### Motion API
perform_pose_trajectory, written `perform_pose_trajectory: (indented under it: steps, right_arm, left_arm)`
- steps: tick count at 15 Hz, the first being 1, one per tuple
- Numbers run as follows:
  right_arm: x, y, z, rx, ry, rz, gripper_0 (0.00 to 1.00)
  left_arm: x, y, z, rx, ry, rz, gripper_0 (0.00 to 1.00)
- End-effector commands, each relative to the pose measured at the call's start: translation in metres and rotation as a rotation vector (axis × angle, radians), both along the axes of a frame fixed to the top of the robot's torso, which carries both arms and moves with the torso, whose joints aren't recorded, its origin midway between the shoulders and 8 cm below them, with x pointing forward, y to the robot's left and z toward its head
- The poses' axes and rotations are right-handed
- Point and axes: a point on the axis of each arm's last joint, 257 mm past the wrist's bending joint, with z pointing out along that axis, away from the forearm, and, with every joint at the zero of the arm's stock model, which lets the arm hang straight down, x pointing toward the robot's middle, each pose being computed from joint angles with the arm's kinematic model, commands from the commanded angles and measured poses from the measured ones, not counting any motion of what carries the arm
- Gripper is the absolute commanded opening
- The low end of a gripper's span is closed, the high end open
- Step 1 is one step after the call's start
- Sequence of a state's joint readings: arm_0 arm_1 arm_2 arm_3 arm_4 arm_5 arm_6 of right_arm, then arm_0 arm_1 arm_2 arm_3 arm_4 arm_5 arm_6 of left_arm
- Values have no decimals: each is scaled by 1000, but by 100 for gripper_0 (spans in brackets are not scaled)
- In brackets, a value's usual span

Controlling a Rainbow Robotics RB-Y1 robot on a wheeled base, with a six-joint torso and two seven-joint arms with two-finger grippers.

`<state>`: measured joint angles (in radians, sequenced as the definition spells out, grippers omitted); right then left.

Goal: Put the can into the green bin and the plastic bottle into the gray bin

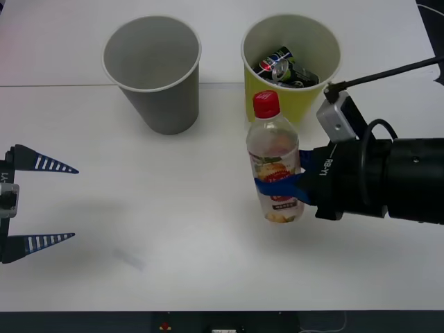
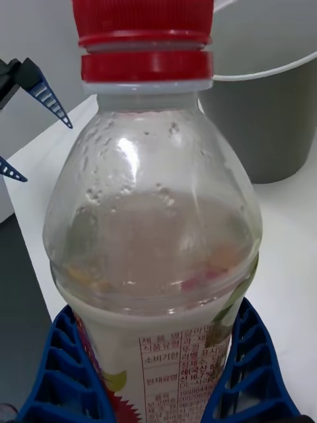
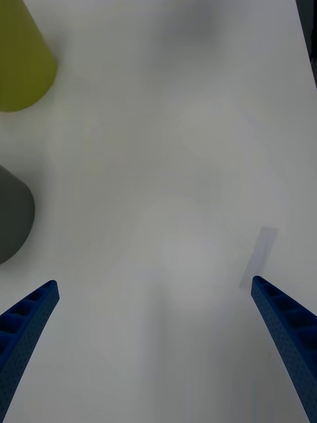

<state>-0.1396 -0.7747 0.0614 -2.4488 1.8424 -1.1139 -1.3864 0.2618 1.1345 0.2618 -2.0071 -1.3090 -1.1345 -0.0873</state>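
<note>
The clear plastic bottle (image 1: 275,158) with a red cap is up in the air in front of the green bin (image 1: 291,62), held around its label by my right gripper (image 1: 283,185), which is shut on it. Up close, the bottle (image 2: 155,225) sits between blue ribbed fingers (image 2: 56,377). Cans lie inside the green bin. The gray bin (image 1: 154,69) stands to the left of the green one. My left gripper (image 1: 48,202) is open near the table's left edge, away from everything. Its wrist view shows the green bin (image 3: 20,59) and gray bin (image 3: 12,215).
The white table (image 1: 173,208) has free surface between the two arms. A faint strip of tape (image 3: 259,256) lies on it near the left gripper. A black cable (image 1: 388,71) runs from the right wrist toward the back right.
</note>
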Motion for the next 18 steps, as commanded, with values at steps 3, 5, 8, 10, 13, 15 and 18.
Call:
perform_pose_trajectory:
  steps: [3,5,8,10,13,15,18]
  right_arm:
    - [23,13,27,-67,-63,40,0]
    - [36,19,40,-95,-78,54,0]
    - [59,33,59,-107,-88,67,0]
    - [76,42,73,-103,-94,69,0]
    - [104,61,95,-97,-89,67,0]
    - [121,76,112,-88,-84,65,0]
    - [146,100,134,-78,-74,47,0]
  left_arm:
    - [0,0,0,0,0,0,100]
    - [0,0,0,0,0,0,100]
    - [0,0,0,0,0,0,100]
    - [0,0,0,0,0,0,100]
    - [0,0,0,0,0,0,100]
    - [0,0,0,0,0,0,100]
    - [0,0,0,0,0,0,100]
